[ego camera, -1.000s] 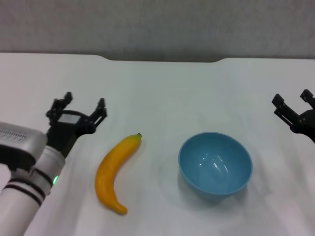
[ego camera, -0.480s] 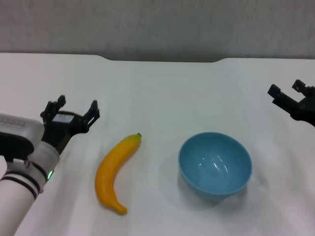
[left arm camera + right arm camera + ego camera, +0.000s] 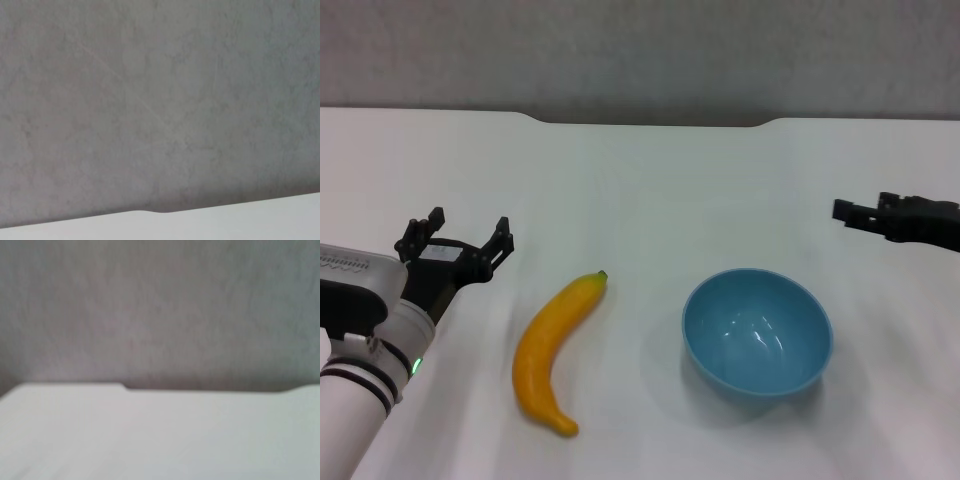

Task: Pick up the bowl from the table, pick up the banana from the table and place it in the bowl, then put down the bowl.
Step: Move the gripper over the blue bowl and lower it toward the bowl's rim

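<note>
1. Two task items rest on the white table (image 3: 650, 190): the banana (image 3: 552, 350) left of centre and the light-blue bowl (image 3: 758, 334) right of it, apart from each other.
2. Banana: lies curved, green stem tip toward the far side.
3. Bowl: upright, nothing inside.
4. Left gripper (image 3: 454, 243): left of the banana, not touching it; jaws spread open, holding nothing.
5. Right gripper (image 3: 860, 213): at the right edge, far of the bowl; jaws spread open.
6. Both wrist views show only the grey wall (image 3: 160, 100) and the table's notched far edge.
</note>
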